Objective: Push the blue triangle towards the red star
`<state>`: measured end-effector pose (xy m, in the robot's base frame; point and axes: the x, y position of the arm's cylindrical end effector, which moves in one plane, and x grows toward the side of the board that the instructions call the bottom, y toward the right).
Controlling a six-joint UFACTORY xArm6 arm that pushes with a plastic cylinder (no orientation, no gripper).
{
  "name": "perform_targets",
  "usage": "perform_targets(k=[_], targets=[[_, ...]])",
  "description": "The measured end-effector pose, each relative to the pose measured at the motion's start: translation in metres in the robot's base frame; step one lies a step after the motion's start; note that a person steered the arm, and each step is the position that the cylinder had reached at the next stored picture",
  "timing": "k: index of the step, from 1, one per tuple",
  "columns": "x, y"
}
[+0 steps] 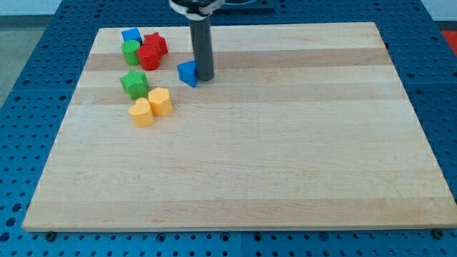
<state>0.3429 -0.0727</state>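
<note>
The blue triangle (187, 73) is seen on the wooden board (285, 157), in the upper left part, just right of the block cluster. My tip (204, 77) is placed touching or just beside the triangle's right side; contact cannot be confirmed. No gripper is fitted, so nothing is held or clamped: only a straight dark rod is present.

The red star (156, 43) is located near the view's top left, up and to the left of the triangle, apart from it. It is crowded: a blue block (131, 34) at its left, a red block (148, 56) just below it, a green block (131, 51) beside that one. Shapes of these cannot be made out for sure. Lower down, a green star-like block (134, 83) and two yellow blocks (141, 112) (160, 101) are grouped, well clear of the direct path.

Step judged in hand: the push itself, early on, with the tip set on the side away from the target. Gap to the star is not yet closed.

Next move is judged to call for a push toward the view's left and upward. The tip would be better shifted slightly toward the triangle's lower right, so the block is driven diagonally. Risk noted: the red block may be struck first, or the triangle may slip off the rod.
</note>
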Motion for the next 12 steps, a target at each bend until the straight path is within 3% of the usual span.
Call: perform_targets(k=[2, 8, 12], targets=[[0.036, -0.025], [-0.037, -0.026], [-0.04, -0.066]])
